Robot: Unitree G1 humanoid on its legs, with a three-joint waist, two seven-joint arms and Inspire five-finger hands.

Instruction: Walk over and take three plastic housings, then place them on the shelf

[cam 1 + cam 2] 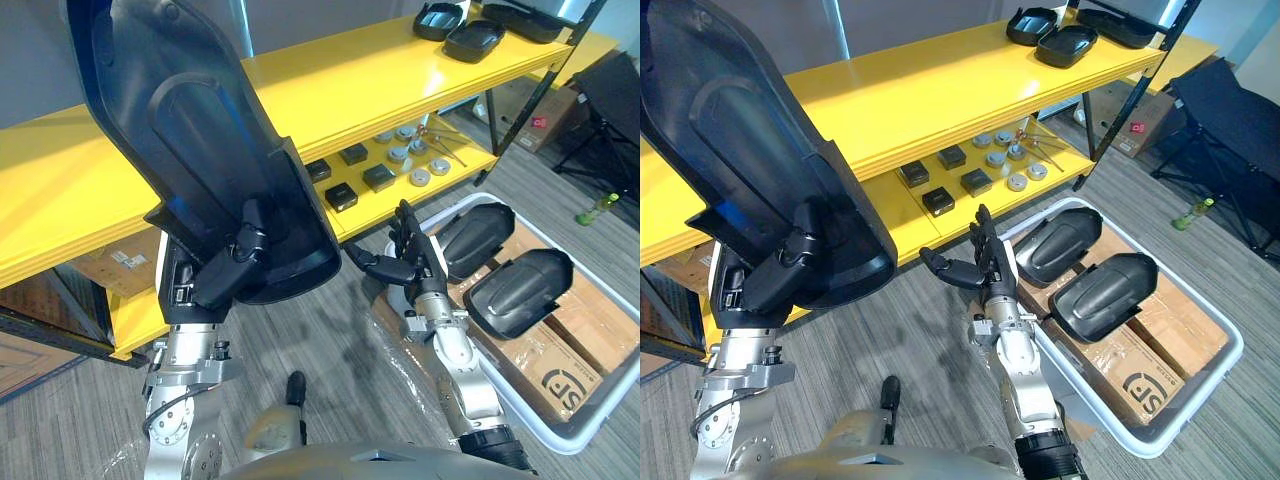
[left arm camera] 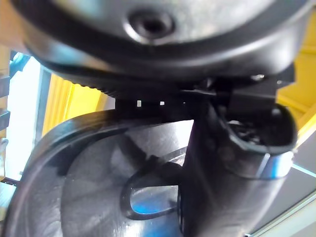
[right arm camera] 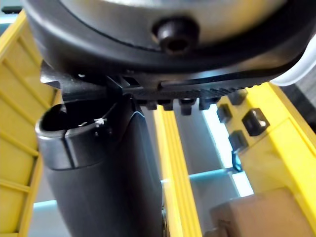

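Housing (image 1: pixel 200 150) pinched by left hand (image 1: pixel 230 268); right hand (image 1: pixel 418 268) splayed.

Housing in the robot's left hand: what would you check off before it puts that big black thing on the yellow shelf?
1. Left hand curled round the housing: ok.
2. Bare shelf top beside it for landing: ok.
3. Housings at the shelf's far end apart from that spot: ok.
4. Right hand open, empty: ok.
5. Housing's lower edge above the shelf top: cannot tell.

Bright even light, shelf (image 1: pixel 350 90) glare (soft shadows)
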